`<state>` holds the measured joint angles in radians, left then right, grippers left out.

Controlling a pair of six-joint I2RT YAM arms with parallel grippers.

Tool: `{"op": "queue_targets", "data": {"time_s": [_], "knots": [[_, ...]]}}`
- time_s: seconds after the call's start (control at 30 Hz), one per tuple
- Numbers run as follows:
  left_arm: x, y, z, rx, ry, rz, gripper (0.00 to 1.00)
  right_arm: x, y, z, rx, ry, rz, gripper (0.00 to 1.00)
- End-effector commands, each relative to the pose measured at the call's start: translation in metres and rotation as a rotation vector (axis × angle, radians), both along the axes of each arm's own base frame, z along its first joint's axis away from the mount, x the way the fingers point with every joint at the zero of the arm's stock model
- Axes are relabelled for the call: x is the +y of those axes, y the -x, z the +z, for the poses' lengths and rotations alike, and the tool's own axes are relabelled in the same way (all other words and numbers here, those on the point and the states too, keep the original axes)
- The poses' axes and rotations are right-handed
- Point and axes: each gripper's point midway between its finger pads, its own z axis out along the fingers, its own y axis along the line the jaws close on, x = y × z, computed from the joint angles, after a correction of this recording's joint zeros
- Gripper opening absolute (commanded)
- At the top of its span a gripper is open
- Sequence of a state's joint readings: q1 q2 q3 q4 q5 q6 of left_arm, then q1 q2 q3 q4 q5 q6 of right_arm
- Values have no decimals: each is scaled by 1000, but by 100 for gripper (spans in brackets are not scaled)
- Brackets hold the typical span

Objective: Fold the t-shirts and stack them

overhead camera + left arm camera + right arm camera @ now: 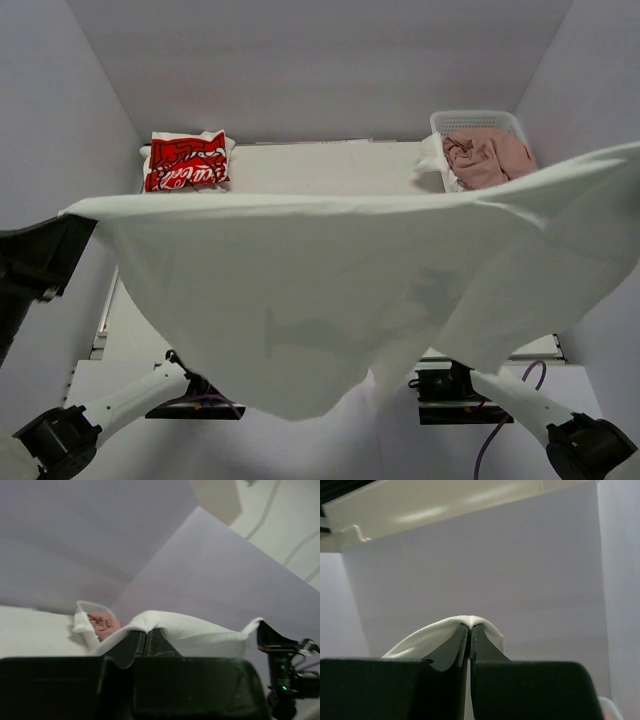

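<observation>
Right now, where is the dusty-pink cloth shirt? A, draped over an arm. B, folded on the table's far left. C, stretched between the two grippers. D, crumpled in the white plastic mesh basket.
D: the dusty-pink shirt lies crumpled inside the white mesh basket at far right; the left gripper and right gripper hold up the large white shirt instead.

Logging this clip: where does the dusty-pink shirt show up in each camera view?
Top external: upper right, where the dusty-pink shirt lies bunched in the mesh basket.
Left wrist: lower left of centre, in the same basket, just beyond the held cloth.
Right wrist: not clearly in it.
Shared landmark: the large white shirt, stretched across the top view and pinched between the fingers in both wrist views.
</observation>
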<state>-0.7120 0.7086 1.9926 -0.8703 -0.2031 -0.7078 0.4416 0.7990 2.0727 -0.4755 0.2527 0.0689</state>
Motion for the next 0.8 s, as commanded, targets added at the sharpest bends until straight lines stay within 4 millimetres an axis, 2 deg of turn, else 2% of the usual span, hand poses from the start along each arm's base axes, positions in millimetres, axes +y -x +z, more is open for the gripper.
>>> {"op": "queue_targets", "data": {"time_s": [0.0, 0.03, 0.07, 0.1, 0.17, 0.2, 0.23, 0.27, 0.3, 0.33, 0.37, 0.4, 0.43, 0.47, 0.5, 0.53, 0.57, 0.6, 0.63, 0.67, 0.7, 0.73, 0.77], "knots": [[-15, -74, -30, 179, -51, 195, 0, 8, -85, -8, 117, -6, -158, 0], [-20, -88, -35, 198, -66, 227, 0, 22, -120, -26, 188, 25, -173, 0], [-21, -108, -47, 250, -85, 297, 0, 26, -145, -35, 231, 59, -224, 0], [-36, -136, -60, 307, -131, 345, 0, 32, -163, -46, 269, 75, -238, 0], [-43, -171, -99, 451, -199, 468, 0, 55, -219, -83, 380, 133, -255, 0], [-50, -185, -115, 493, -251, 501, 0, 59, -232, -90, 394, 131, -266, 0], [-67, -211, -150, 586, -297, 538, 0, 69, -257, -119, 457, 168, -275, 0], [-66, -223, -168, 625, -320, 593, 0, 78, -282, -149, 512, 199, -286, 0], [-68, -231, -188, 670, -333, 623, 0, 85, -299, -165, 535, 195, -288, 0], [-66, -240, -223, 733, -371, 677, 0, 90, -309, -180, 557, 209, -286, 0], [-66, -249, -239, 753, -373, 709, 0, 100, -333, -229, 642, 255, -291, 0], [-59, -259, -247, 755, -348, 744, 0, 109, -352, -249, 663, 244, -279, 0], [-55, -267, -278, 797, -394, 775, 0, 106, -363, -279, 731, 271, -297, 0], [-55, -275, -294, 825, -405, 770, 0, 113, -380, -315, 806, 279, -297, 0], [-44, -295, -317, 877, -412, 813, 0, 117, -396, -346, 868, 288, -300, 0], [-48, -306, -348, 939, -453, 768, 0, 115, -406, -366, 908, 276, -295, 0], [-44, -320, -368, 987, -470, 761, 0, 121, -419, -398, 968, 297, -288, 0], [-28, -338, -392, 1040, -479, 783, 0, 126, -434, -428, 1020, 306, -286, 0], [-34, -359, -443, 1158, -538, 743, 0, 127, -440, -444, 1055, 301, -274, 0], [-31, -372, -463, 1207, -566, 733, 0, 128, -451, -476, 1117, 318, -280, 0], [-28, -400, -456, 1202, -552, 725, 0, 132, -467, -484, 1141, 323, -277, 0], [-30, -407, -470, 1256, -593, 692, 0, 135, -469, -499, 1195, 327, -267, 0], [-35, -418, -508, 1333, -655, 670, 11, 135, -476, -528, 1255, 348, -272, 12]]}}
